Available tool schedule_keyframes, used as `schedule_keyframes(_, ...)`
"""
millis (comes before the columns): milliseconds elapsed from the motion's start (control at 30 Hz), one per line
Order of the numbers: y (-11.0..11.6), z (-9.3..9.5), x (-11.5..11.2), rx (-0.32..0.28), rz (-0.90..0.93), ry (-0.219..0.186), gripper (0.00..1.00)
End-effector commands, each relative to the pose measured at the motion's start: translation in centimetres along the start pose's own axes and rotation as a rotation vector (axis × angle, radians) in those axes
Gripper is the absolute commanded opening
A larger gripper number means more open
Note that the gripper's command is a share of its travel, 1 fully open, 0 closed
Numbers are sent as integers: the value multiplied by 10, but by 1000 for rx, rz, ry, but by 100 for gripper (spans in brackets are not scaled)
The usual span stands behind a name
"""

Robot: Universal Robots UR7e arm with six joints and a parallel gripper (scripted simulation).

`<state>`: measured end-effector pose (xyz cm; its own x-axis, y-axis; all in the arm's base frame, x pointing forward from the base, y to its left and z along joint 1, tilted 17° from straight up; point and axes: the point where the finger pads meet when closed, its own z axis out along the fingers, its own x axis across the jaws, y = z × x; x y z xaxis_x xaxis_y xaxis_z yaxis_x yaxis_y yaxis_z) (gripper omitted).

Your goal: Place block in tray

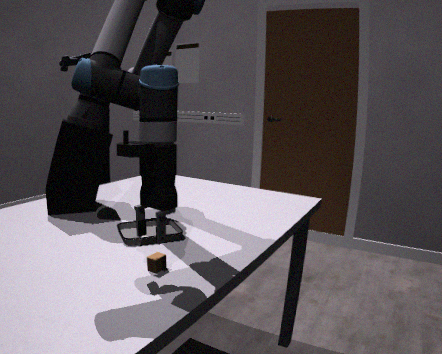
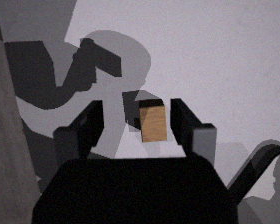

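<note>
A small brown block (image 1: 156,262) lies on the white table, a little in front of the tray (image 1: 150,232). The tray is shallow with a dark rim and lies flat near the arm's base. My gripper (image 1: 150,223) points straight down with its fingers wide open and empty. In the exterior view the fingertips show in front of the tray, above the table. In the wrist view the block (image 2: 153,122) appears between the two open fingers, nearer the right finger, and it lies on the table below them.
The table's front right edge (image 1: 245,280) runs diagonally close to the block, with the floor beyond it. The arm's dark base (image 1: 77,170) stands behind the tray on the left. Strong arm shadows fall across the table.
</note>
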<state>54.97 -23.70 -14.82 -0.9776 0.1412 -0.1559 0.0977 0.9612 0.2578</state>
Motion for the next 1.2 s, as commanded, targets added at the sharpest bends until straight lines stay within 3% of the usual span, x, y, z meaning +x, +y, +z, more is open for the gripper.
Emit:
schedule_keyframes(0,28,24,16,1,-74,13,100)
schedule_keyframes(733,28,23,15,2,-76,11,100)
schedule_keyframes(767,28,23,15,2,-76,11,88)
schedule_keyframes(1167,28,23,15,2,-76,11,88)
